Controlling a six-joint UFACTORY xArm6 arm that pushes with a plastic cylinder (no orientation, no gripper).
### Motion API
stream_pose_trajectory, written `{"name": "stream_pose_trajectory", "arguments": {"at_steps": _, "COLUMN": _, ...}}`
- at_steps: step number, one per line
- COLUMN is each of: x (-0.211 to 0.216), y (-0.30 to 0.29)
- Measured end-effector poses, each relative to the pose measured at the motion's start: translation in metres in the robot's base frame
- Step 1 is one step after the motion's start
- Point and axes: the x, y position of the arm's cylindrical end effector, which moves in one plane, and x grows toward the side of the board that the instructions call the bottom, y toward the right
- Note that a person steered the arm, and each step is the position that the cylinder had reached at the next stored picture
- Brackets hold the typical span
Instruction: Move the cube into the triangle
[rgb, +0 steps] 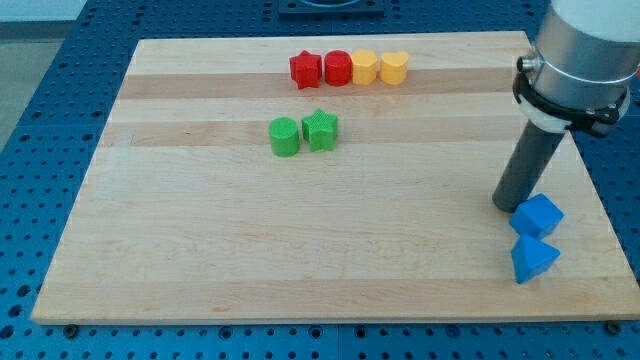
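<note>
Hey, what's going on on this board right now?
My tip sits just at the upper left of the blue cube, near the board's right edge, apparently touching it. The blue triangle lies right below the cube, nearly touching. The task is to push the cube into the triangle. Red, yellow and green blocks sit apart, up the board.

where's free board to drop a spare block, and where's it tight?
Free: the whole stretch from the green pair to the view's bottom edge and left. Tight: the red and yellow row at the top, and the view's right, where my tip sits beside the blue cube and blue triangle.
</note>
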Motion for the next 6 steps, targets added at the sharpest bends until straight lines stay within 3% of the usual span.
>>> {"name": "stream_pose_trajectory", "arguments": {"at_steps": 3, "x": -0.002, "y": 0.048}}
{"name": "stream_pose_trajectory", "arguments": {"at_steps": 6, "x": 0.029, "y": 0.031}}
